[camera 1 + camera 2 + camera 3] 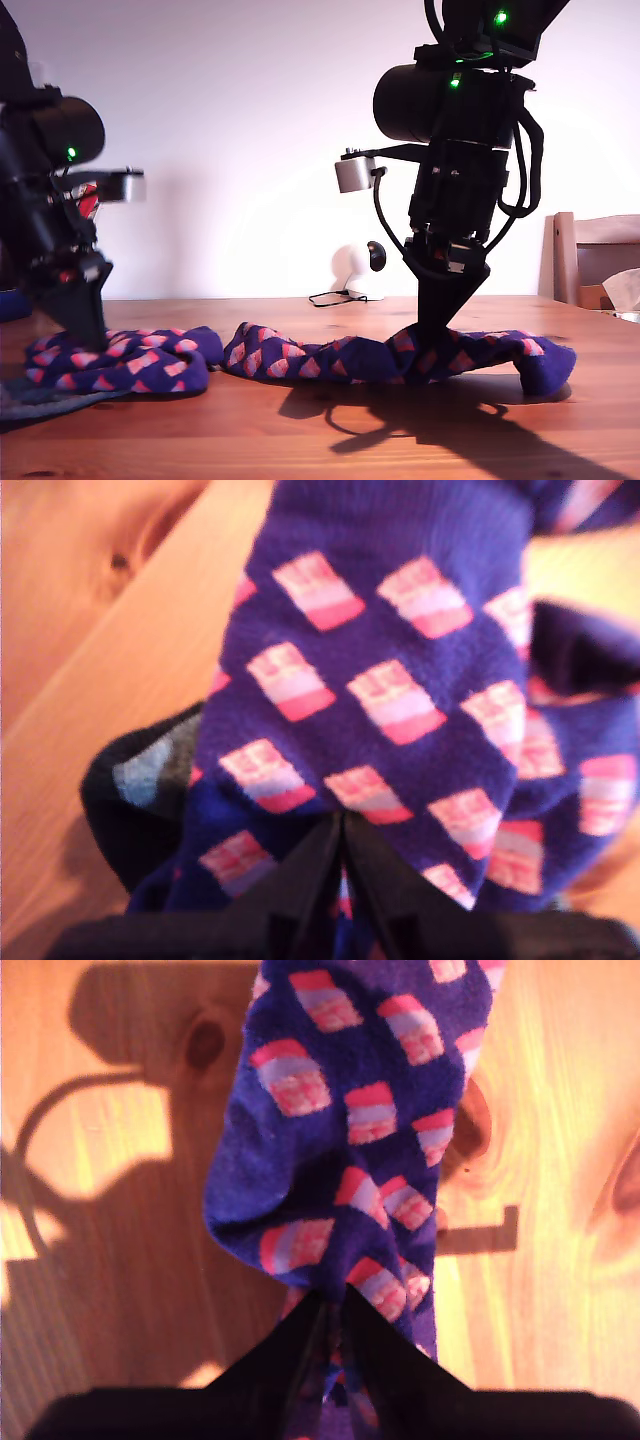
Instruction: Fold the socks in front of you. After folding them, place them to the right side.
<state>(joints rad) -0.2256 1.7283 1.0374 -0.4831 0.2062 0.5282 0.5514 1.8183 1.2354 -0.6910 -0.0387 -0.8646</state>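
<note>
Two navy-purple socks with red-pink checks lie on the wooden table (300, 445). One checked sock (130, 362) (400, 680) is bunched at the exterior view's left, over a dark grey-blue sock (40, 402) (130, 780). My first gripper (85, 335) (343, 825) is shut on a fold of this bunched sock. The other checked sock (330, 358) (350, 1110) stretches across the middle, its end drooping at the exterior view's right. My second gripper (437, 335) (335, 1300) points straight down, shut on a pinch of that sock near its middle.
A wooden chair (590, 255) and a box with white paper (620, 292) stand at the exterior view's right. A small white device (350, 268) with a black cable sits at the back by the wall.
</note>
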